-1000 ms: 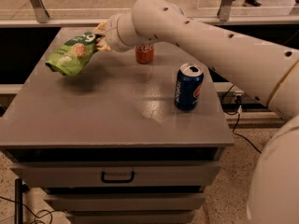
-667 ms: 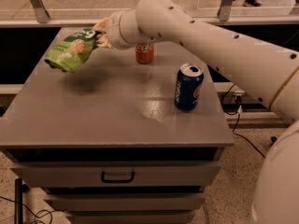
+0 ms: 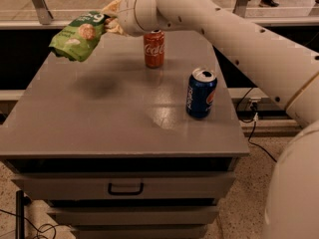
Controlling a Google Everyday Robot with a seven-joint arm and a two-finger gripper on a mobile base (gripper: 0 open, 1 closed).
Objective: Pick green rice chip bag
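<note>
The green rice chip bag [image 3: 78, 36] is a crinkled light-green bag with a dark-green band and round pale rice cakes on it. It hangs in the air above the back left of the grey table [image 3: 119, 118], clear of the surface, with its shadow below. My gripper [image 3: 110, 18] is at the bag's upper right corner and is shut on it. The white arm reaches in from the right.
A red soda can [image 3: 154, 49] stands upright at the back middle of the table, just right of the gripper. A blue soda can [image 3: 201, 93] stands upright at the right. A drawer with a handle [image 3: 125, 188] is under the tabletop.
The gripper has lifted the bag up off the table; it now hangs higher, with a shadow under it. The cans have not moved.
</note>
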